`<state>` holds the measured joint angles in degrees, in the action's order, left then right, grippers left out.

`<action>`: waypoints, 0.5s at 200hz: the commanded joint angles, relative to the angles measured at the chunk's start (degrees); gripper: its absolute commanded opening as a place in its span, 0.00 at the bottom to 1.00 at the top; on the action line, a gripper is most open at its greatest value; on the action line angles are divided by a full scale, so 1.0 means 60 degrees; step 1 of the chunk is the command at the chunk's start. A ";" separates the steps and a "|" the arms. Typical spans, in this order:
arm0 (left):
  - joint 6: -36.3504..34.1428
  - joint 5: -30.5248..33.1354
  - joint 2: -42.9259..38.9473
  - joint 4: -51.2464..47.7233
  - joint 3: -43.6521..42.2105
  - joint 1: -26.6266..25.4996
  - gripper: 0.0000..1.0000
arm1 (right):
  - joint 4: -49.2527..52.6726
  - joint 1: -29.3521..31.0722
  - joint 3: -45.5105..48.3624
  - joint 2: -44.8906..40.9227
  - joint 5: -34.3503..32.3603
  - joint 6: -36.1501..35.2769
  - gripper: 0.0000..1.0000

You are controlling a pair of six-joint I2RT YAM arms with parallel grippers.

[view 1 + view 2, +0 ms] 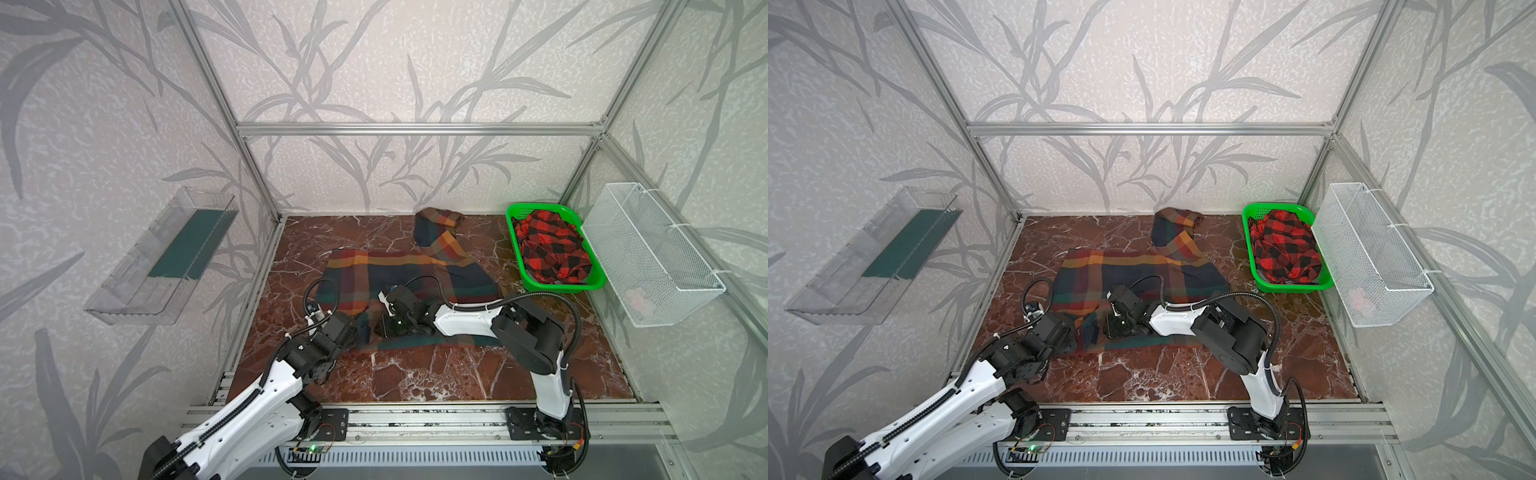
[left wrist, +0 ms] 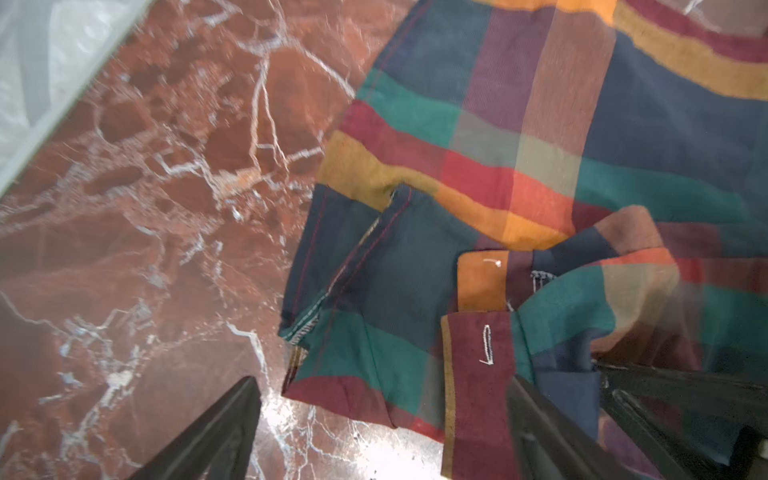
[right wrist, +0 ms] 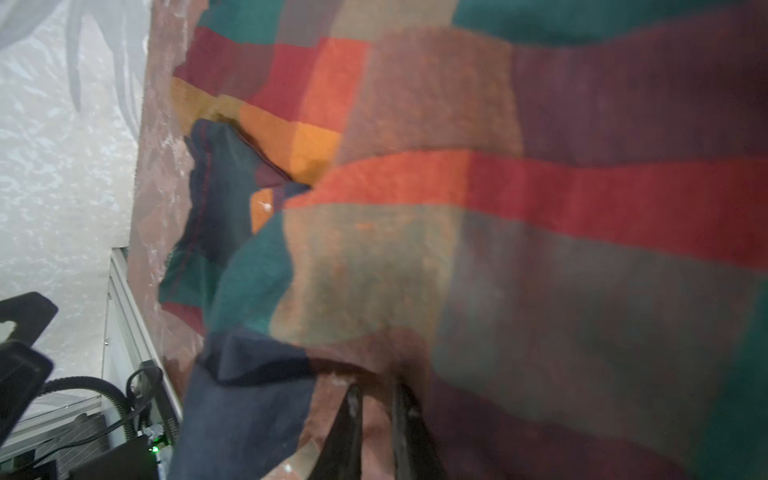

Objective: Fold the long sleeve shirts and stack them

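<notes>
Soft matt woven plaid shirt point(image 1: 374, 270) on glossy, perhaps marble tabletop point(image 1: 415, 374); shiny green plastic basket point(image 1: 536, 206).

Right claw point(image 3: 376, 399) tips amid blurred plaid shirt point(image 3: 540, 199)

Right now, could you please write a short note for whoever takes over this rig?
Left claw: open, straddling the edge of the navy, orange, green and red plaid shirt.
Right claw: closed on that shirt's cloth.
That shirt lies spread on the red-brown marble table, one sleeve toward the back; red-and-black check shirt crumpled in the green plastic basket.
Done: no finished fold or stack.
Left: fold both, stack.
</notes>
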<state>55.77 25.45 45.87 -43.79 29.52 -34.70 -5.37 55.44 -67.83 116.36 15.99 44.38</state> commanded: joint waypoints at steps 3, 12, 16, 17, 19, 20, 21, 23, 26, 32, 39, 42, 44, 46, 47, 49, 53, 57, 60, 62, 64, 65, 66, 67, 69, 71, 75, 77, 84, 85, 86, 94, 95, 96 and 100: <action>0.0447 -0.0625 0.0150 0.0624 -0.0180 0.0084 0.92 | -0.0127 -0.0171 0.0203 0.0125 -0.0005 0.0030 0.16; 0.0483 -0.0790 0.0197 0.0873 -0.0237 0.0081 0.93 | -0.0145 -0.0173 0.0219 0.0173 0.0035 0.0030 0.15; 0.0453 -0.0904 0.0228 0.1025 -0.0287 0.0078 0.93 | -0.0157 -0.0186 0.0232 0.0190 0.0056 0.0041 0.15; 0.0450 -0.0933 0.0232 0.1085 -0.0289 0.0081 0.93 | -0.0166 -0.0194 0.0232 0.0199 0.0050 0.0043 0.15; 0.0447 -0.0994 0.0257 0.1160 -0.0320 0.0077 0.93 | -0.0184 -0.0200 0.0242 0.0212 0.0058 0.0044 0.14; 0.0447 -0.1007 0.0262 0.1197 -0.0334 0.0073 0.93 | -0.0187 -0.0201 0.0251 0.0217 0.0059 0.0052 0.14; 0.0447 -0.1035 0.0271 0.1230 -0.0342 0.0072 0.93 | -0.0188 -0.0209 0.0256 0.0212 0.0067 0.0056 0.14; 0.0454 -0.1082 0.0289 0.1292 -0.0366 0.0078 0.93 | -0.0200 -0.0215 0.0248 0.0223 0.0080 0.0069 0.13; 0.0460 -0.1143 0.0318 0.1393 -0.0404 0.0075 0.93 | -0.0209 -0.0224 0.0266 0.0227 0.0112 0.0081 0.13; 0.0476 -0.1244 0.0373 0.1586 -0.0469 0.0084 0.93 | -0.0244 -0.0247 0.0281 0.0250 0.0138 0.0110 0.12; 0.0440 -0.1379 0.0457 0.1799 -0.0535 0.0078 0.93 | -0.0308 -0.0272 0.0304 0.0261 0.0162 0.0139 0.12; 0.0438 -0.1418 0.0498 0.1861 -0.0550 0.0067 0.93 | -0.0331 -0.0275 0.0321 0.0280 0.0172 0.0154 0.12; 0.0437 -0.1438 0.0536 0.1903 -0.0561 0.0073 0.94 | -0.0353 -0.0282 0.0331 0.0280 0.0179 0.0174 0.12; 0.0444 -0.1461 0.0560 0.1936 -0.0567 0.0075 0.94 | -0.0370 -0.0288 0.0333 0.0273 0.0185 0.0176 0.12; 0.0445 -0.1467 0.0574 0.1944 -0.0568 0.0072 0.94 | -0.0368 -0.0289 0.0341 0.0269 0.0188 0.0184 0.12; 0.0446 -0.1483 0.0603 0.1983 -0.0569 0.0074 0.94 | -0.0384 -0.0290 0.0350 0.0289 0.0202 0.0189 0.12; 0.0447 -0.1505 0.0658 0.2054 -0.0583 0.0076 0.94 | -0.0418 -0.0311 0.0360 0.0295 0.0213 0.0204 0.11; 0.0422 -0.1558 0.0720 0.2149 -0.0596 0.0081 0.94 | -0.0423 -0.0305 0.0368 0.0306 0.0214 0.0197 0.11; 0.0418 -0.1592 0.0764 0.2213 -0.0609 0.0082 0.94 | -0.0424 -0.0316 0.0378 0.0302 0.0209 0.0196 0.11; 0.0417 -0.1617 0.0786 0.2277 -0.0619 0.0081 0.94 | -0.0424 -0.0318 0.0382 0.0304 0.0218 0.0192 0.11; 0.0417 -0.1656 0.0806 0.2341 -0.0637 0.0087 0.94 | -0.0424 -0.0319 0.0386 0.0319 0.0228 0.0191 0.11; 0.0417 -0.1667 0.0829 0.2373 -0.0639 0.0086 0.94 | -0.0424 -0.0319 0.0382 0.0322 0.0224 0.0191 0.11; 0.0417 -0.1680 0.0840 0.2404 -0.0641 0.0085 0.94 | -0.0424 -0.0319 0.0380 0.0323 0.0223 0.0199 0.10; 0.0417 -0.1701 0.0861 0.2434 -0.0649 0.0085 0.94 | -0.0424 -0.0319 0.0379 0.0316 0.0229 0.0195 0.10; 0.0410 -0.1743 0.0890 0.2515 -0.0662 0.0085 0.94 | -0.0424 -0.0319 0.0378 0.0322 0.0223 0.0192 0.10; 0.0393 -0.1772 0.0913 0.2576 -0.0669 0.0081 0.94 | -0.0424 -0.0319 0.0389 0.0335 0.0236 0.0191 0.10; 0.0367 -0.1864 0.0978 0.2724 -0.0703 0.0076 0.94 | -0.0424 -0.0319 0.0392 0.0350 0.0236 0.0191 0.10; 0.0361 -0.1890 0.1019 0.2808 -0.0713 0.0083 0.94 | -0.0435 -0.0319 0.0403 0.0345 0.0236 0.0191 0.10; 0.0320 -0.2008 0.1175 0.3028 -0.0739 0.0082 0.94 | -0.0478 -0.0326 0.0432 0.0353 0.0257 0.0226 0.09; 0.0318 -0.2026 0.1204 0.3054 -0.0742 0.0076 0.94 | -0.0488 -0.0323 0.0434 0.0353 0.0261 0.0230 0.09; 0.0301 -0.2043 0.1233 0.3067 -0.0743 0.0080 0.94 | -0.0500 -0.0328 0.0443 0.0346 0.0263 0.0233 0.09; 0.0271 -0.2023 0.1460 0.3139 -0.0717 0.0078 0.94 | -0.0548 -0.0334 0.0465 0.0366 0.0301 0.0268 0.09; 0.0271 -0.2019 0.1485 0.3139 -0.0716 0.0082 0.94 | -0.0552 -0.0334 0.0473 0.0367 0.0305 0.0273 0.09; 0.0278 -0.2003 0.1513 0.3138 -0.0716 0.0076 0.94 | -0.0554 -0.0341 0.0477 0.0368 0.0314 0.0276 0.09; 0.0275 -0.1955 0.1632 0.3146 -0.0691 0.0080 0.94 | -0.0580 -0.0335 0.0492 0.0361 0.0337 0.0292 0.09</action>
<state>57.45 14.92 52.99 -29.23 25.63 -34.44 -8.05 53.87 -66.32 116.86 17.43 45.50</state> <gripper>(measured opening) 0.937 0.091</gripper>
